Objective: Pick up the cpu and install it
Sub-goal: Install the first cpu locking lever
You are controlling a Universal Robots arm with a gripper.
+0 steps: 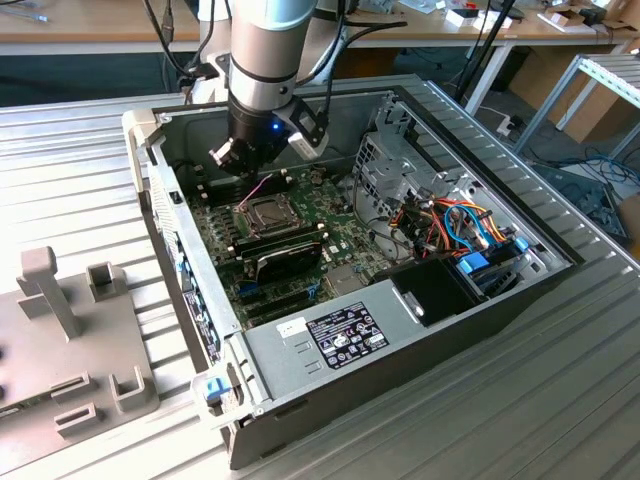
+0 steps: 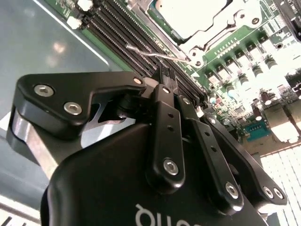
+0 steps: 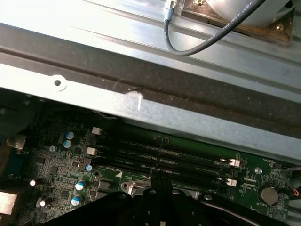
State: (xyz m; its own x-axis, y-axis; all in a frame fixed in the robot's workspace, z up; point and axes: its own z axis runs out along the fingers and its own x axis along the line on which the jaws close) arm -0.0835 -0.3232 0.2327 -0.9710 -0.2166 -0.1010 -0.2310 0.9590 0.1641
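The cpu (image 2: 190, 15) shows a pale silvery top and lies in the socket on the green motherboard (image 2: 240, 42), with the metal frame (image 2: 214, 29) over its edges. From the exterior view the cpu (image 1: 266, 212) is in the left part of the open computer case. My gripper (image 2: 164, 77) hangs just beyond the socket, over the memory slots (image 3: 160, 157) near the case's far wall. Its black fingers (image 3: 160, 186) are shut together with nothing between them. The thin socket lever (image 2: 155, 54) lies between the fingertips and the cpu.
A black oblong module (image 1: 285, 262) sits just in front of the socket. The grey power supply (image 1: 335, 335), a drive cage (image 1: 400, 165) and coloured cables (image 1: 460, 225) fill the exterior view's right of the case. The case's metal wall (image 3: 141, 106) stands close to the gripper. A grey fixture (image 1: 60, 330) lies outside the case.
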